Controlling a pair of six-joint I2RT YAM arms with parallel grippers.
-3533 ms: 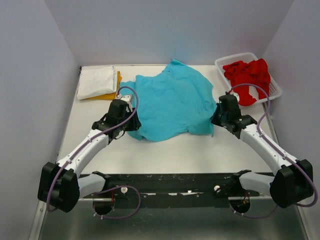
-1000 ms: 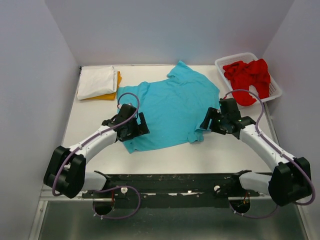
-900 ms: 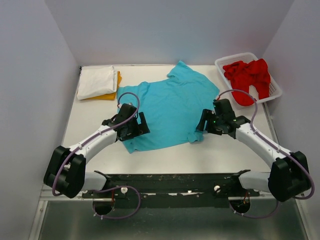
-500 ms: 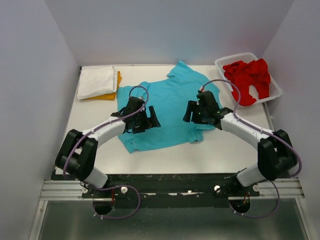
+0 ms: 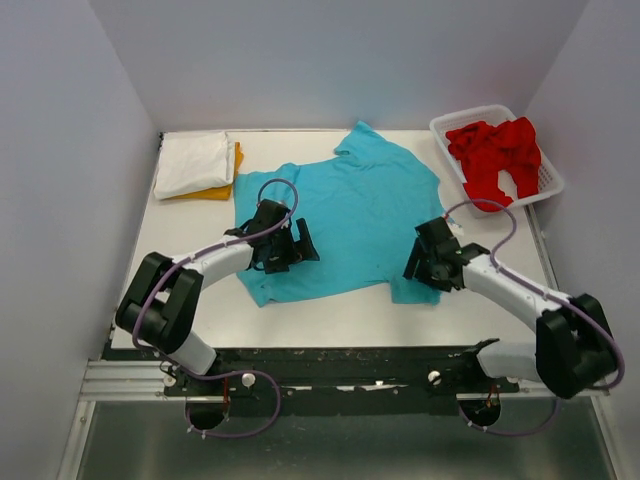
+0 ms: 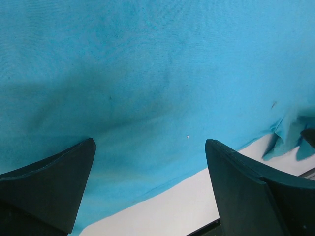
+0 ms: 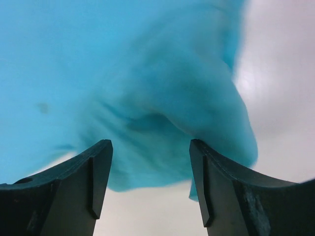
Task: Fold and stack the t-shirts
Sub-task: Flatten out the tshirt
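Note:
A turquoise t-shirt lies spread flat across the middle of the table. My left gripper hovers open over its near left part; in the left wrist view the left gripper has turquoise cloth and a strip of bare tabletop below it and nothing between the fingers. My right gripper stands open above the shirt's near right corner; the right wrist view shows the right gripper over a blurred, rumpled hem. Red t-shirts fill the basket. A folded white t-shirt rests on an orange one.
The white slatted basket stands at the back right corner. The folded stack is at the back left. Grey walls close in the table on three sides. Bare tabletop runs along the near edge in front of the shirt.
My right gripper moved from the shirt's middle back toward the near right, and the bunched near right corner now lies spread out. The left gripper moved down and sideways.

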